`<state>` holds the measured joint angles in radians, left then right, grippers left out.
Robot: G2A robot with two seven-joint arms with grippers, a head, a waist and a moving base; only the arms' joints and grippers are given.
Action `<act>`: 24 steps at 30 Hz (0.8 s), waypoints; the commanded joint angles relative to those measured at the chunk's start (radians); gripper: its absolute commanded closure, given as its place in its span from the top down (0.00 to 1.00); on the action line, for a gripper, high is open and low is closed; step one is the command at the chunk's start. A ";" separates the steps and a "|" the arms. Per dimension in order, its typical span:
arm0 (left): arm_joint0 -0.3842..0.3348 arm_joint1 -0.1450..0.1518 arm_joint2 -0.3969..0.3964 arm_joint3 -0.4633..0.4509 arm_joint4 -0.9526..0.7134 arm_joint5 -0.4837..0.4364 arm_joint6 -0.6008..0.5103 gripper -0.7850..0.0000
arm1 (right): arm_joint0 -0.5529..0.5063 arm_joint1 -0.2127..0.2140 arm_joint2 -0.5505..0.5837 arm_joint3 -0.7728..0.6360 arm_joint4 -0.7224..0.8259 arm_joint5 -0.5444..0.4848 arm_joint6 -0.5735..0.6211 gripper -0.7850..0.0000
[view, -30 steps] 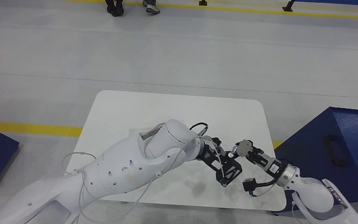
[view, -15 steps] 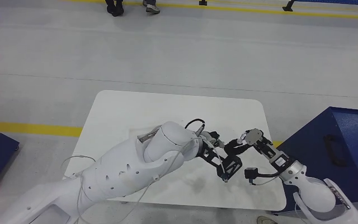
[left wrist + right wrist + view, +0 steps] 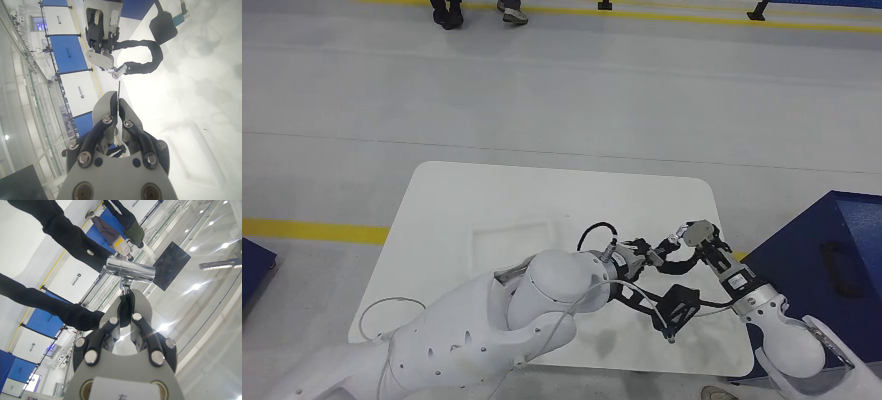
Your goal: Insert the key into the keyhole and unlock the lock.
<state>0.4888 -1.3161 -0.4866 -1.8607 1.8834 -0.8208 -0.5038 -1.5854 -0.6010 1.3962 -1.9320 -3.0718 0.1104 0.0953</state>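
While the left fingers (image 3: 105, 103) are pinched shut on the bow of the key (image 3: 119, 89), its blade sticks out edge-on, and the tip is near the lock (image 3: 121, 70) but apart from it. Just beyond the tip, the keyhole (image 3: 114, 75) looks back from the end face of the chrome barrel, which is held up off the worktop (image 3: 189, 98). The right fingers (image 3: 143, 306) are clamped on the narrow neck below that barrel. The black cable (image 3: 145, 65) loops away behind.

The tip seems to sit slightly to one side of the keyhole, so a straight push would likely hit the barrel face and skid off. The slot's angle is too small to read. If blade and slot are not turned alike, the key will jam at the mouth. The pinch on the bow is thin, so a jam could twist the key in the fingers. Held only by its neck, the barrel may swivel away under pressure, and the cable's pull could add to that.
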 commanded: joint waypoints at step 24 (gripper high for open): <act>0.049 -0.090 0.014 0.062 0.028 0.101 -0.133 0.00 | 0.019 -0.018 0.004 0.013 0.000 0.043 -0.066 0.00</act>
<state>0.5377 -1.4033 -0.4713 -1.8022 1.9124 -0.7182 -0.6357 -1.5667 -0.6190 1.3999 -1.9195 -3.0718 0.1520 0.0287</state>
